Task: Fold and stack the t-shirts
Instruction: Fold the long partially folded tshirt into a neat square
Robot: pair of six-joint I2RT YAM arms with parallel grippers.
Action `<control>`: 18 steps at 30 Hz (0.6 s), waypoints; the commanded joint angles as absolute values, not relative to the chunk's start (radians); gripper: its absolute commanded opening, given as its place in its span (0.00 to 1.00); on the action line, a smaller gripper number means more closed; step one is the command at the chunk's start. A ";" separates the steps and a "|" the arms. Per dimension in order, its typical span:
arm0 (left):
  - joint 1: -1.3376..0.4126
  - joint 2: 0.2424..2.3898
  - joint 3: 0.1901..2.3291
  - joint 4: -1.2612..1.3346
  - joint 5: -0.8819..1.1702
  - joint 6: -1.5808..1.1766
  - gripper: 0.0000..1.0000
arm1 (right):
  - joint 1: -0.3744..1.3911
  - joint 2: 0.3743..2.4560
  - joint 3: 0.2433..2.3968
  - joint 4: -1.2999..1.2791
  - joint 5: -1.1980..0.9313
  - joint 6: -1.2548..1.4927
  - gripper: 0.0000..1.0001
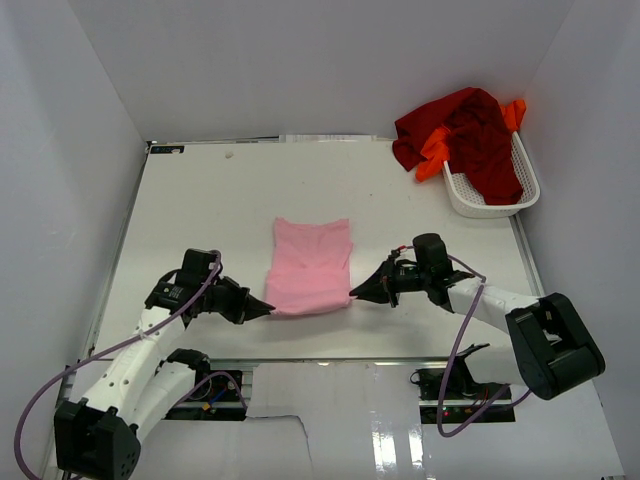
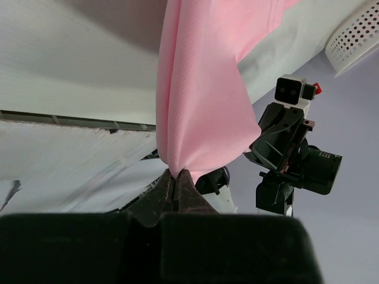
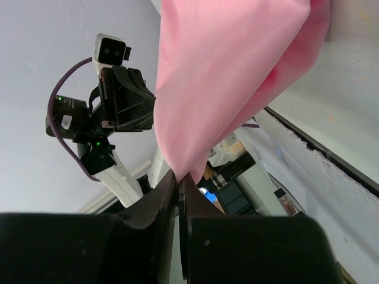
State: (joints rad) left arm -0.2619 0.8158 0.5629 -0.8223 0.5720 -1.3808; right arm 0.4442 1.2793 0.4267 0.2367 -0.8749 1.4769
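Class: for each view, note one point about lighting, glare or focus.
Top external: even light, glare on the glossy near panel. Left wrist: pink t-shirt crisp, left pincer a dark silhouette. Right wrist: likewise, right pincer underexposed.

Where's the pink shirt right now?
In the overhead view the pink shirt lies in the middle of the table, its near corners pinched by the left gripper and right gripper; the basket sits far right.
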 commanded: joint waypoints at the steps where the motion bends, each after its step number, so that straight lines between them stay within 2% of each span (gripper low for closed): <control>1: -0.290 0.802 0.560 -0.856 0.558 -1.480 0.00 | 0.433 1.313 0.437 0.282 -0.905 1.467 0.08; 18: -0.295 1.088 0.831 -0.830 0.520 -1.402 0.00 | 0.410 1.361 0.604 0.204 -0.928 1.454 0.08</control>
State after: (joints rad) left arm -0.2966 1.0790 0.7860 -0.8268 0.5396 -1.3731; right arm 0.4179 1.3651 0.5556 0.2268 -0.8944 1.4586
